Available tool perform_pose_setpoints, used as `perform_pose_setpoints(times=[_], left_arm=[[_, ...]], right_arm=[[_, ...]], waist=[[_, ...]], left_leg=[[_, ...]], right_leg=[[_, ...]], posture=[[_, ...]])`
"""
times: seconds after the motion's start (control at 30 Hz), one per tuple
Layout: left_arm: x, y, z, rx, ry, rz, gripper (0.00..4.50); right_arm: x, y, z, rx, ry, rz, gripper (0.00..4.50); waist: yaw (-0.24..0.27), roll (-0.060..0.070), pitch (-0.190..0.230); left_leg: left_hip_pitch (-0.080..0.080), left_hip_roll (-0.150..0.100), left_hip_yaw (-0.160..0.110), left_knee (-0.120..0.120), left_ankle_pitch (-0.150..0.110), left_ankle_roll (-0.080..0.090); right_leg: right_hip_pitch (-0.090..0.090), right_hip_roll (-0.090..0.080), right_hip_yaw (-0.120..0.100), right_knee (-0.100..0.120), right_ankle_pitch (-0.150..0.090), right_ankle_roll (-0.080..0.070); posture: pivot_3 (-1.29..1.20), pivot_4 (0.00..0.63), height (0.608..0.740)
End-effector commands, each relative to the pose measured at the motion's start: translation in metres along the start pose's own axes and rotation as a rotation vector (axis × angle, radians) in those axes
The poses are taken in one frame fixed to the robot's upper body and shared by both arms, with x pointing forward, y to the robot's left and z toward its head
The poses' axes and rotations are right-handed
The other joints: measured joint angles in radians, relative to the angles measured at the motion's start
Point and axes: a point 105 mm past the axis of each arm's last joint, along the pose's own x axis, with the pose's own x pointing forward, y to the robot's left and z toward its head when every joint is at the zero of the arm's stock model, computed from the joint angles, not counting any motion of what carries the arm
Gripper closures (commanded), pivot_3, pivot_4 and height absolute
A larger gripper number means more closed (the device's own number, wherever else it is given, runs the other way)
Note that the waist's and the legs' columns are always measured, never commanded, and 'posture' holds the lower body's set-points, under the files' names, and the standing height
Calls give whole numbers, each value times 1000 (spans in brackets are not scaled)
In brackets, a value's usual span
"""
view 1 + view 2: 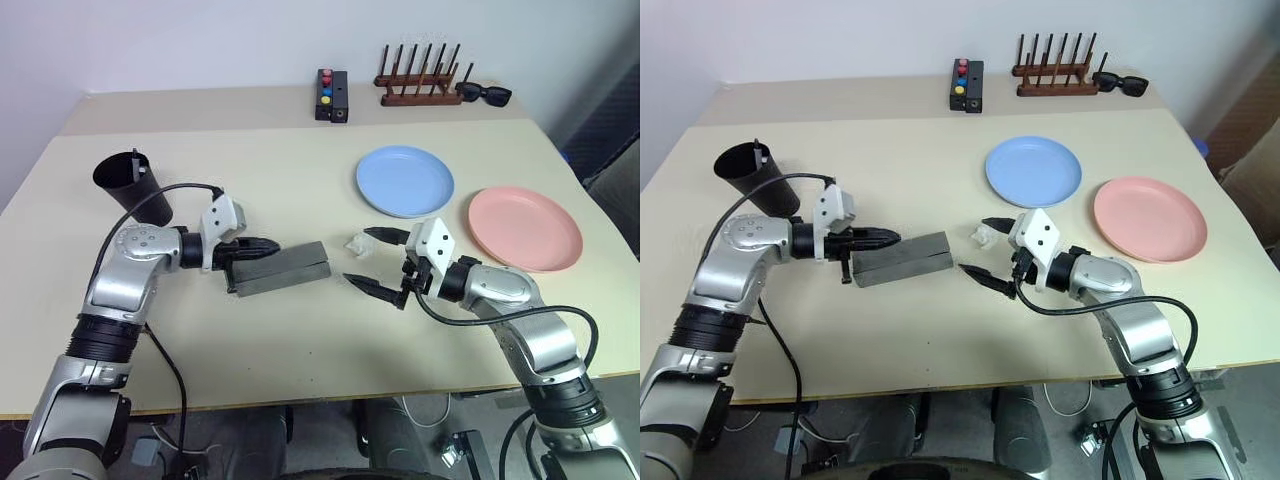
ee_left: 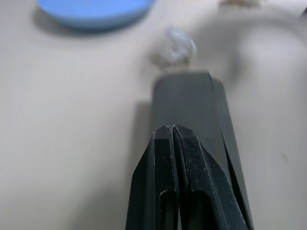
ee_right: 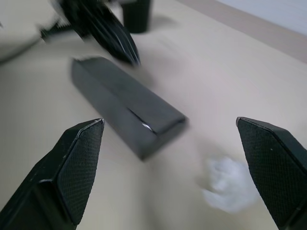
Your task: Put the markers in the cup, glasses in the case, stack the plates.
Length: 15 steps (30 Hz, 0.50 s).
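- Head views: the case (image 1: 280,267) lies shut near the middle of the table (image 1: 300,360), its long axis running roughly left to right, the right end tilted a little toward the far side. The left gripper (image 1: 262,246) hangs over its left end with jaws pressed together, holding nothing I can see; whether it touches the lid I cannot tell. The right gripper (image 1: 372,260) stands just off the case's right end, jaws spread wide and empty.
- The cup (image 1: 135,187) stands at the far left with a marker (image 1: 136,164) upright in it. The blue plate (image 1: 404,180) and pink plate (image 1: 525,227) sit apart on the right, unstacked.
- Left wrist view: the closed fingers (image 2: 184,158) point along the case's length; a small white wad (image 2: 175,45) lies past its far end.
- Right wrist view: the open fingers (image 3: 79,165) frame the case's right end, with the wad beside it.
- Handling, I'd judge: the case looks stiff, light and felt-covered, so not slippery. Take it across the narrow width, or lift the lid along its long seam.
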Motion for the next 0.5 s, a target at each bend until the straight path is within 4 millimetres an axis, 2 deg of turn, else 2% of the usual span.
perform_pose_setpoints(times=[0.03,0.23,0.37,0.47,0.5], left_arm=[[-16,-2,21,35,-68,42,4437],[-27,-28,23,-4,-98,41,4437],[-23,-45,25,-32,-120,24,4437],[-18,-54,28,-41,-138,28,4437],[-17,-56,31,-44,-152,30,4485]], right_arm=[[2,-33,2,-132,40,-150,0],[0,-83,-11,-316,176,-290,0],[2,-103,-27,-402,272,-327,0],[2,-116,-40,-405,332,-345,0],[3,-118,-43,-409,345,-342,245]], waist=[[-2,0,0],[0,0,0],[3,0,0],[0,0,0],[1,0,0]], left_leg=[[0,0,0,0,0,0],[0,0,1,-1,0,0],[0,0,1,-1,0,0],[0,0,2,-1,0,0],[0,0,2,-1,0,0]], right_leg=[[0,0,0,0,0,0],[-1,0,1,-1,0,0],[-1,0,1,0,0,-1],[-1,0,2,-1,-1,-4],[-1,0,2,-1,-1,-4]], posture=[[0,150,734],[0,150,734],[0,150,734],[0,150,734],[0,150,734]])
